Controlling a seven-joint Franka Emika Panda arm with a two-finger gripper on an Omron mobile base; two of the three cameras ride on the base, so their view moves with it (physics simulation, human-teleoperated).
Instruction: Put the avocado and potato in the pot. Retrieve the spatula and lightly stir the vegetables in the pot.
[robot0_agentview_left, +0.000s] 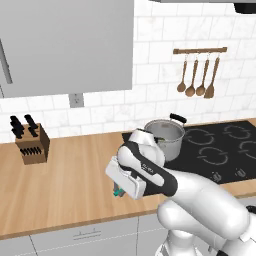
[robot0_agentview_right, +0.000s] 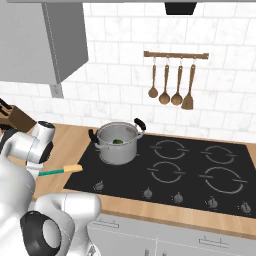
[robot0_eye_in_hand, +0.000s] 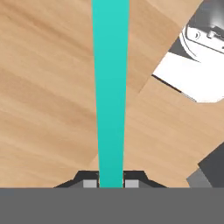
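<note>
Gripper was clamped on the spatula, teal handle running toward 12 o'clock in the hand view over the wooden counter. In the right base view the spatula's tan blade sat just beside the black cooktop. Pot stood on the cooktop's far-left burner, at 2 o'clock from the blade, avocado inside. Wooden utensils hung on the tiled wall.

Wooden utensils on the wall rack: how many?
4. All hang side by side from the wall rack above the hob: three wooden spoons on the left, one wooden turner at the right end. None looks hidden.
</note>
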